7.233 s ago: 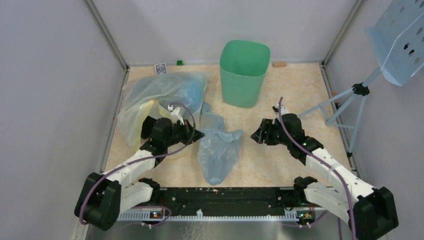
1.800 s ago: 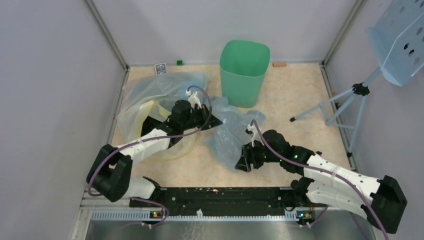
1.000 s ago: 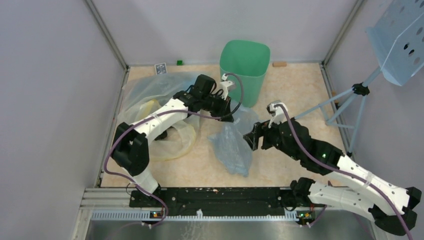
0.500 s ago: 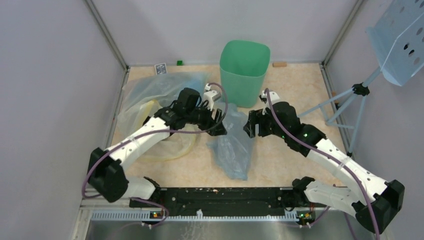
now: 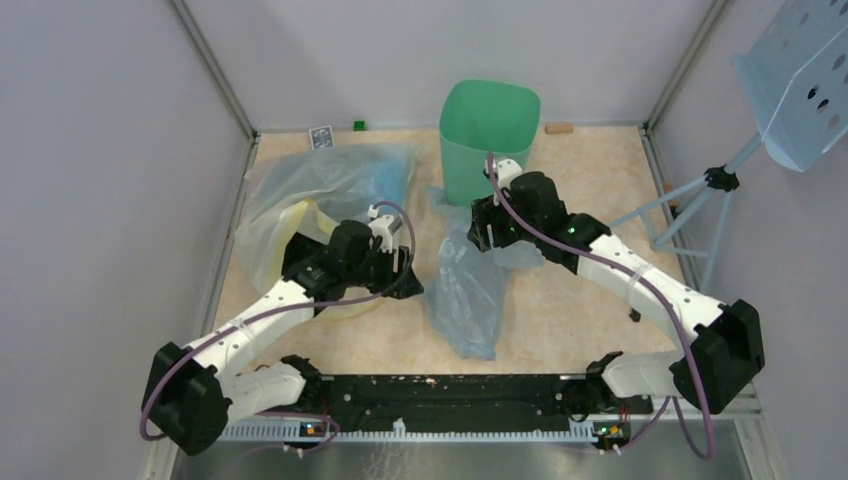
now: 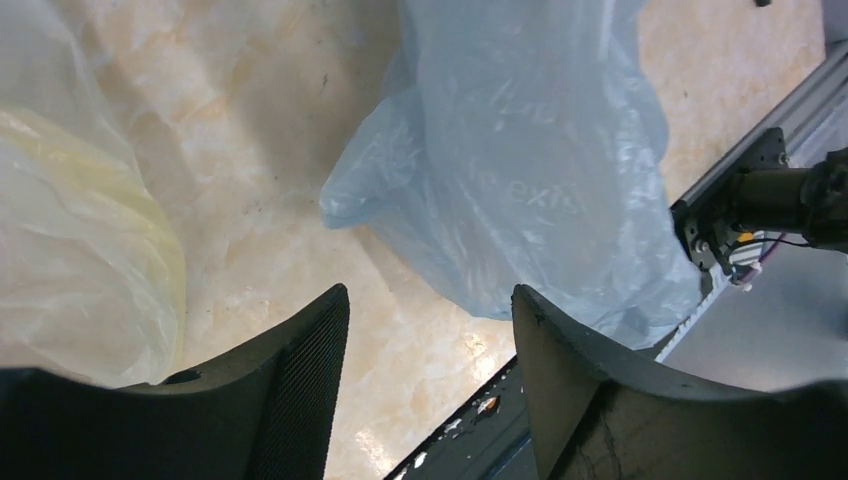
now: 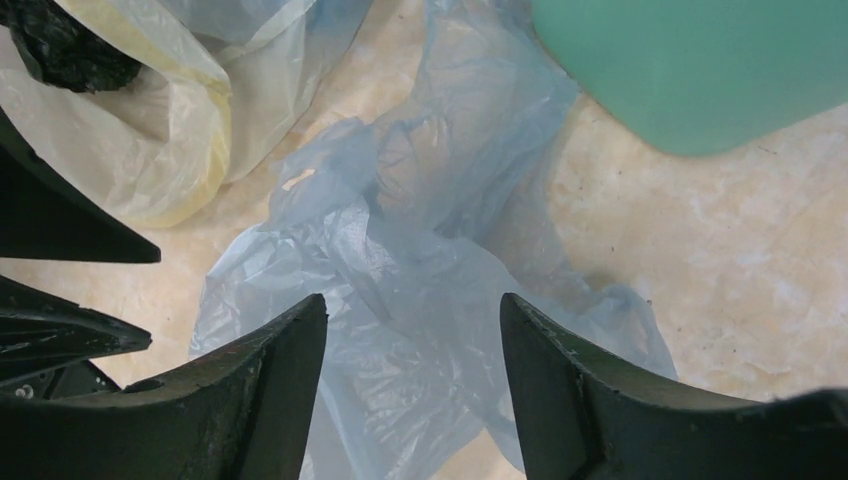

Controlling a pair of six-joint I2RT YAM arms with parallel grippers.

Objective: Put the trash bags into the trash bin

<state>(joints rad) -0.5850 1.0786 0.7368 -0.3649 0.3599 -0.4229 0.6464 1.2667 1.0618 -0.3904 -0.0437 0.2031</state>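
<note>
Top view: bag (image 5: 465, 290) flat on bench (image 5: 590, 180), far end just beside bin (image 5: 488, 140). Left wrist: left gripper (image 6: 428, 295) spread, holding nothing, over bag's edge. Right wrist: right gripper (image 7: 412, 300) spread, holding nothing, above the crumpled end; best pinch a thick fold there, then lift above the rim.

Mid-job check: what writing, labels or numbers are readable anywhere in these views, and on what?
"exis": faint white print on the light-blue trash bag, left wrist view; the word runs on into creases and the rest is unreadable.
A second white print line higher on the same bag: too crumpled to read.
The small card at the table's far edge: too small to read.
No text shows on the trash bin.
</note>
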